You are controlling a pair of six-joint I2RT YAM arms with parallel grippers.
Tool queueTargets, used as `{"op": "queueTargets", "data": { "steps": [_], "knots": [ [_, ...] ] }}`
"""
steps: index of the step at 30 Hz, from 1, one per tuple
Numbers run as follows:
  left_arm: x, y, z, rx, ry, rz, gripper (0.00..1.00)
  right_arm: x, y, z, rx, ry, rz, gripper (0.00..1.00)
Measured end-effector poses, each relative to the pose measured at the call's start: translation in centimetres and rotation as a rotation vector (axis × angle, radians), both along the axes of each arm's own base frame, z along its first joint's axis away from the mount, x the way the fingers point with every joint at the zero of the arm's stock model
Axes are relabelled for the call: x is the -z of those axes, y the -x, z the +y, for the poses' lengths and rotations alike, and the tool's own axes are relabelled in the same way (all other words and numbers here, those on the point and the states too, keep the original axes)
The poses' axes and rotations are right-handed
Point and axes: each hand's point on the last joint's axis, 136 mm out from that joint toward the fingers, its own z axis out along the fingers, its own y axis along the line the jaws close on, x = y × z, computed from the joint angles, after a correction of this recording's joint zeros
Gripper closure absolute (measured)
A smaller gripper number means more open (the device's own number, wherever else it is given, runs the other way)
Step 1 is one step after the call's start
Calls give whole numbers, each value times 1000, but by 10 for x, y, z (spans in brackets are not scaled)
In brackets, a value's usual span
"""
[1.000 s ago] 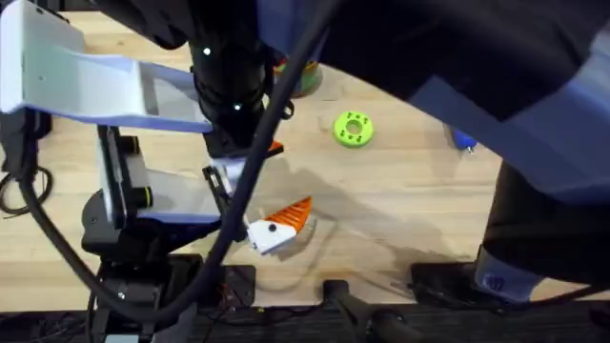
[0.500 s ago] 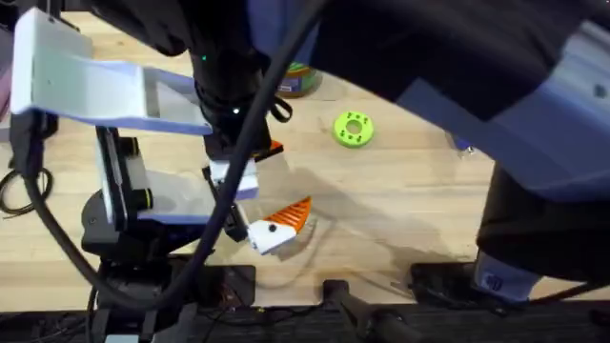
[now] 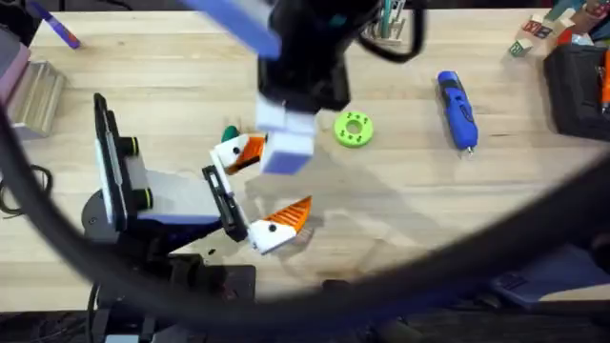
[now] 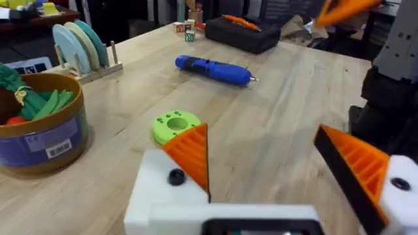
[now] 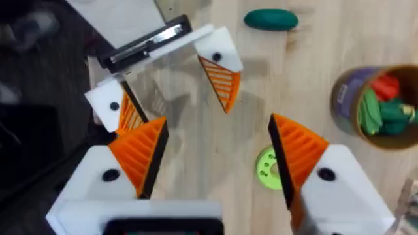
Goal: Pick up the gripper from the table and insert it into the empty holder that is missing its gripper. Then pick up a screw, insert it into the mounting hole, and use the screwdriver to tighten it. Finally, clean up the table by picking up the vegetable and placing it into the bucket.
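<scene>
- Left gripper: orange fingers spread, nothing between them. It sits well above the table, with the green disc just ahead.
- Right gripper: fingers spread too and empty, hanging high and looking down on the fixed arm's tip.
- Fixed tip: both white blocks carry an orange wedge, so the gripper looks seated in the holder. There is a dark dot at each mounting hole; I cannot tell how tight it is.
- My read is that clean-up is the step in hand. The vegetable, a smooth green oval, lies on bare wood just past the fixed tip and apart from the bucket.
- Approach from straight above, fingers across its narrow width, and close gently, since a rounded skin may squirt out. Keep clear of the fixed wedges.
- The bucket sits beyond the disc and already holds green and red pieces. Carry the vegetable above the rim and release it over the middle.
- The screwdriver lies farthest out; leave it alone.
</scene>
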Motion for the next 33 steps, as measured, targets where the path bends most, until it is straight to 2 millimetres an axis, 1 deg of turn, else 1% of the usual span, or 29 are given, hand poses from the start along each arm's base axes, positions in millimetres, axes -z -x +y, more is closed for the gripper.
{"op": "queueTargets", "data": {
  "steps": [4, 7, 10, 13, 16, 20, 21, 23, 25, 27, 29, 33],
  "knots": [
    [0, 0, 0, 0, 0, 0, 15, -10, -4, -12, 75, -25, 18, 74],
    [0, 0, 0, 0, 0, 0, 15, -15, -3, -22, 118, -22, 38, 73],
    [0, 0, 0, 0, 0, 0, 15, -15, -3, -28, 150, -28, 50, 73],
    [0, 0, 0, 0, 0, 0, 15, -8, -7, -31, 185, -42, 56, 73],
    [0, 0, 0, 0, 0, 0, 15, 5, -13, -31, 231, -78, 50, 73],
    [0, 0, 0, 0, 0, -1, 15, 23, -26, -41, 362, -157, 37, 73],
    [0, 0, 0, 0, 0, 0, 15, 27, -31, -49, 421, -174, 35, 73],
    [0, 0, 0, 0, 0, 0, 15, 34, -42, -70, 571, -197, 33, 73],
    [0, 0, 0, 0, -1, -1, 15, 39, -53, -99, 744, -200, 30, 73],
    [0, 0, 0, 0, -1, -2, 15, 39, -63, -125, 901, -201, 27, 73],
    [0, 0, 0, 0, -1, -3, 15, 37, -73, -142, 1009, -213, 18, 72],
    [0, 0, 0, 0, -1, -3, 15, 36, -86, -161, 1128, -223, 14, 70]
  ]
}}
